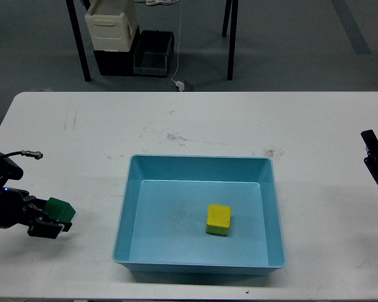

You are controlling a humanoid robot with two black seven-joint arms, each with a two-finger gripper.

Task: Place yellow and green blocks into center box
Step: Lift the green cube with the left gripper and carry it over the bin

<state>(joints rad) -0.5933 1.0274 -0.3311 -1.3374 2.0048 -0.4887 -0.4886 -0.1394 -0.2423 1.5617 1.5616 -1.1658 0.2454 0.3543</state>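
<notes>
Head view: a white counter [195,119] seen from above, grey floor beyond its far edge
Center box: the light-blue tray [123,220] sits on the counter a little toward the near edge, roughly midway between the two arms, its long sides running left to right
Yellow block: the yellow block [218,219] rests flat on the tray floor, slightly right of the tray's middle and nearer its front wall, clear of all four walls; a thin greenish band shows along its lower edge
Green block: the green block [58,209] is outside the tray, off to its left, between the fingers of the left pincer and well apart from the tray wall
Left pincer: the left pincer [53,221] comes in from the left edge, low over the counter, its dark fingers closed around the green block; whether the block touches the counter cannot be told
Right pincer: the right pincer [377,158] shows only as a small dark part at the right edge, far from the tray; its fingers cannot be told apart, so open or closed cannot be told
Counter marks: faint grey smudges lie on the counter behind the tray
Floor: a white crate [111,25] stands stacked on dark crates [152,55] between black table legs, with a thin white cable [178,63] beside them
</notes>
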